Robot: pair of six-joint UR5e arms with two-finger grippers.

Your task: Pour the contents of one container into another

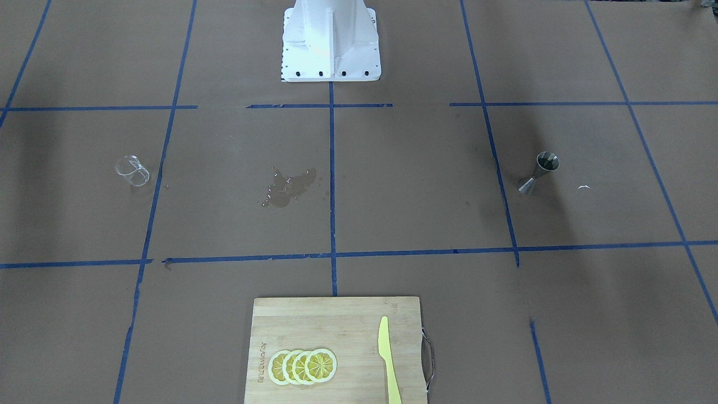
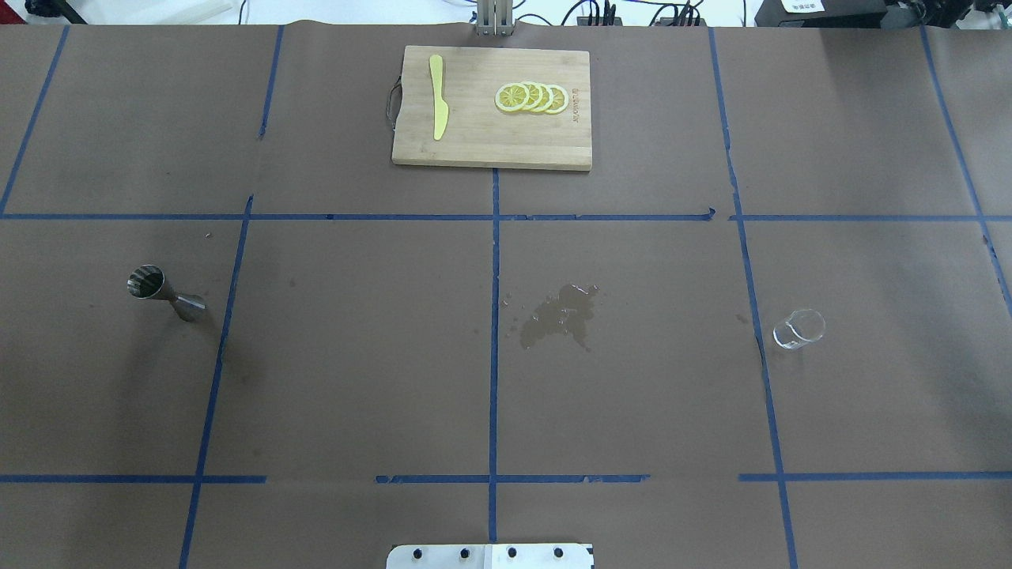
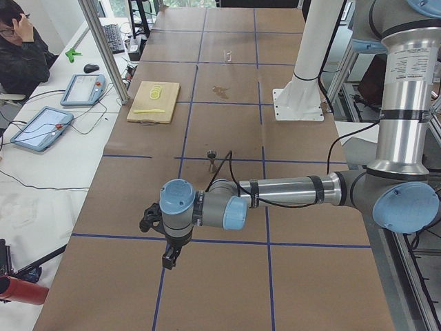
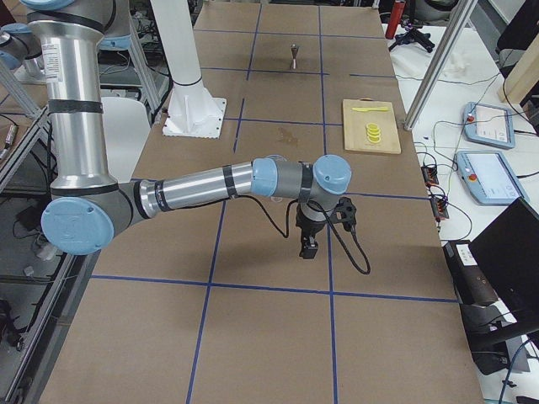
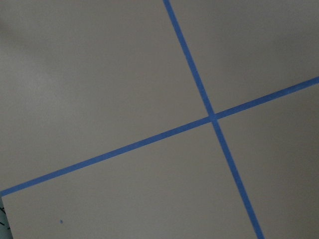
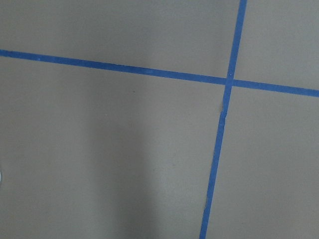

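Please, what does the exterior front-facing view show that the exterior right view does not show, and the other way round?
Only front-facing: the whole of the clear cup; the right arm partly hides it in the side view. Only exterior right: the right arm, its gripper hanging over the table, and two tablets on a side desk. Both: the clear cup, the steel jigger, the wet patch, the cutting board with lemon slices and a yellow knife.

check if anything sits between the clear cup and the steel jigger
Nothing solid. Only a wet patch lies on the paper between the clear cup and the jigger; the cutting board sits well off that line.
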